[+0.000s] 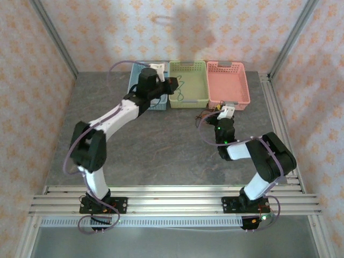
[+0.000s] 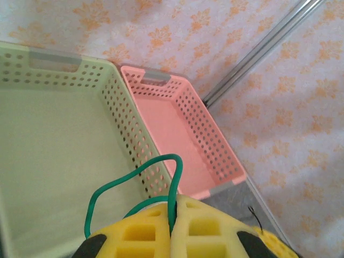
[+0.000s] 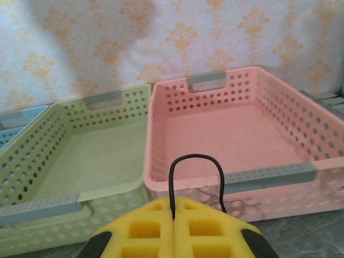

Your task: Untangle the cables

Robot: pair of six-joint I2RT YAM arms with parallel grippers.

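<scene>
A: Left gripper [image 2: 173, 217], what's the state?
B: Pinched closed on a thin dark-green flexible wire [image 2: 134, 174]. The wire loops up from between the yellow pads, above the pale green perforated plastic basket [image 2: 115, 107], near its left wall.
A: And the right gripper [image 3: 173, 215]?
B: Clamped on a thin black wire [image 3: 196, 157] that arches up from the jaws. It's just in front of the pink perforated plastic basket [image 3: 226, 80], next to the green basket on the right.
A: Other cables?
B: A small reddish wire clump [image 1: 204, 114] on the grey table [image 1: 161, 145], just in front of the green basket's right corner and beside the right gripper. Can't tell if the black wire runs into it.
A: Risks?
B: If the black wire is snagged, lifting it likely drags the clump along. The green wire is springy, so on release it could catch the basket holes or flop over the wall. The grips are thin, so either wire could slip.
</scene>
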